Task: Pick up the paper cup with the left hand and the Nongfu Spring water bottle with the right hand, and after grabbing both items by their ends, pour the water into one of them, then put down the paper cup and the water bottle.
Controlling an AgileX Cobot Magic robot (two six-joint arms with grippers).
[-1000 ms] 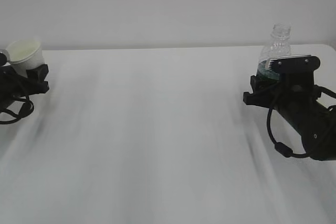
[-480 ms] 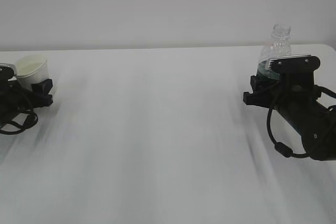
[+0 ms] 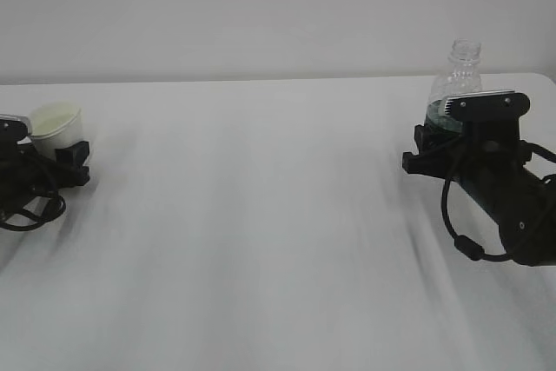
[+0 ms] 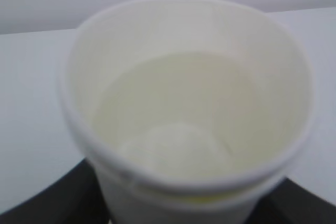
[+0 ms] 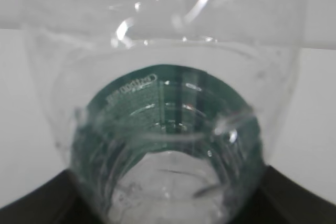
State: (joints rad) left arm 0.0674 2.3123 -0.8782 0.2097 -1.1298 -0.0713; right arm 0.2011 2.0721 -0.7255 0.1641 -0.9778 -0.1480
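The left hand [image 3: 54, 161], clamped round the paper cup [image 3: 57, 124], has sunk and levelled at the frame's left edge, seemingly setting it down, while the right hand [image 3: 452, 147] keeps gripping the Nongfu Spring water bottle [image 3: 456, 80] at right.

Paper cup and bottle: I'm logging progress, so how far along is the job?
Pouring looks done: the paper cup holds liquid. In hand: the left gripper grips the cup low near the table; the right gripper holds the upright water bottle. Left: release both.
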